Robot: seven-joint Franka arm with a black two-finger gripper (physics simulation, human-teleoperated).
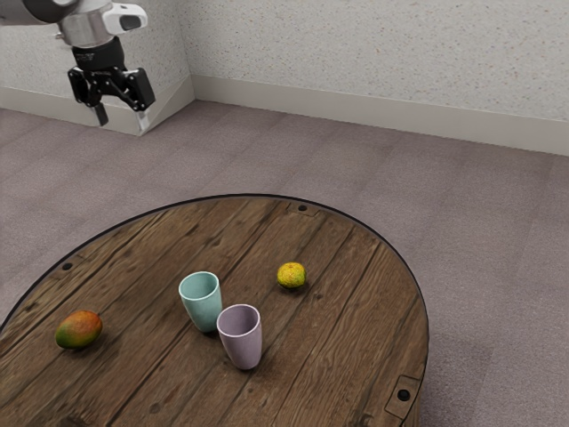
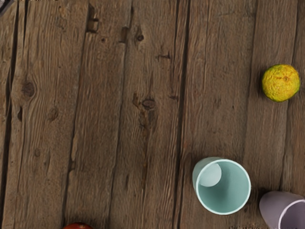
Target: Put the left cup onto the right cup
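Observation:
A teal cup [image 1: 201,301] stands upright on the round wooden table [image 1: 338,356], with a lilac cup [image 1: 240,335] upright just to its right and nearer the front, almost touching it. My black gripper [image 1: 118,110] hangs high above the table's far left, well away from both cups, open with nothing between its fingers. From above, the wrist view looks into the teal cup [image 2: 222,185], and the lilac cup [image 2: 284,210] is beside it.
A yellow-green citrus fruit [image 1: 291,275] lies behind and to the right of the cups, also seen as the fruit [image 2: 280,82] in the wrist view. A red-green mango [image 1: 78,329] rests near the table's left edge. Bare planks [image 2: 105,119] stretch between them.

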